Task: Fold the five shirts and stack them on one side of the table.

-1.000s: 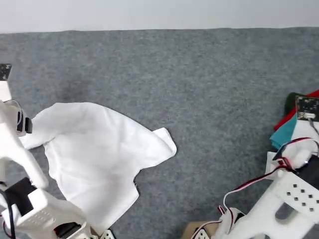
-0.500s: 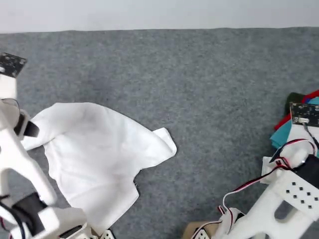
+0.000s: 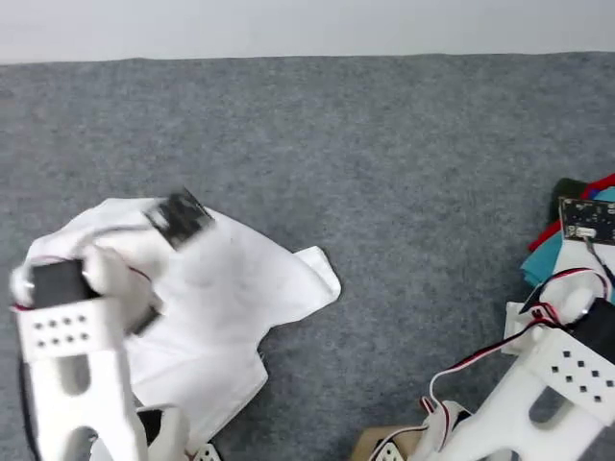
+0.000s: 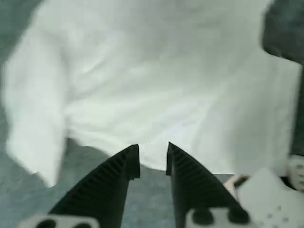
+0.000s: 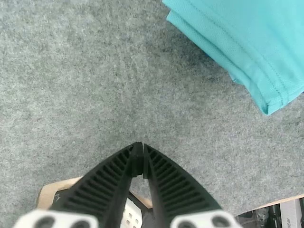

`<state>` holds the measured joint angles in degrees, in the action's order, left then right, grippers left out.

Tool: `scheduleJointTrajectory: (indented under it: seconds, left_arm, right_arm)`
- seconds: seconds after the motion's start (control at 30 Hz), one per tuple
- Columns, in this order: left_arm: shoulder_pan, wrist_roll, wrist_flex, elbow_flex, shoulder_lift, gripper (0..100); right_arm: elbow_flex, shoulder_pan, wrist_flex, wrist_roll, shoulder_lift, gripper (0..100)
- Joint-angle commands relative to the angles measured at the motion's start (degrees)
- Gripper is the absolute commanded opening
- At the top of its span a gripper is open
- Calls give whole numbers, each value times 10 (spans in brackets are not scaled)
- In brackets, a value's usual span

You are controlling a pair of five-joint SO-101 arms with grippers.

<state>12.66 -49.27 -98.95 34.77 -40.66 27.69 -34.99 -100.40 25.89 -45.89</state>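
White shirt (image 3: 240, 279) unfolded, rumpled, on grey bench (image 3: 413, 144). Left claw (image 4: 152, 159) over its edge, narrow gap, holding nothing. Right claw (image 5: 143, 153) pinched closed on nothing; it and teal shirt (image 5: 247, 47) well apart from white shirt, open bench between.

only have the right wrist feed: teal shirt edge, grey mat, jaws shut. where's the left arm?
Observer: Over the white shirt, on the left of the high view. The left gripper is open at the shirt's edge, with nothing between its fingers.
Operator: white one folded yet?
Observer: No. It lies spread and rumpled, one sleeve sticking out toward the middle of the mat.
Operator: what's stacked with the teal?
Observer: The high view shows red cloth and dark green cloth behind the teal shirt at the right edge. The rest of the pile is hidden.
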Motion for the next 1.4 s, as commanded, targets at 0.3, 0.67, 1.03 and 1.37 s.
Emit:
scheduleJointTrajectory:
  seconds: [0.3, 0.67, 1.03, 1.37]
  left_arm:
    - [-177, 44, 68, 190, -27, 4]
    - [-322, 70, 141, 264, -27, 17]
    - [-366, 245, 280, 345, -27, 214]
    - [-369, 243, 318, 371, -26, 156]
  right_arm:
    - [65, 4, -22, 3, -10, 11]
    - [76, 4, -19, 3, -10, 11]
    - [76, 3, -19, 3, -10, 11]
    - [75, 3, -20, 3, -10, 11]
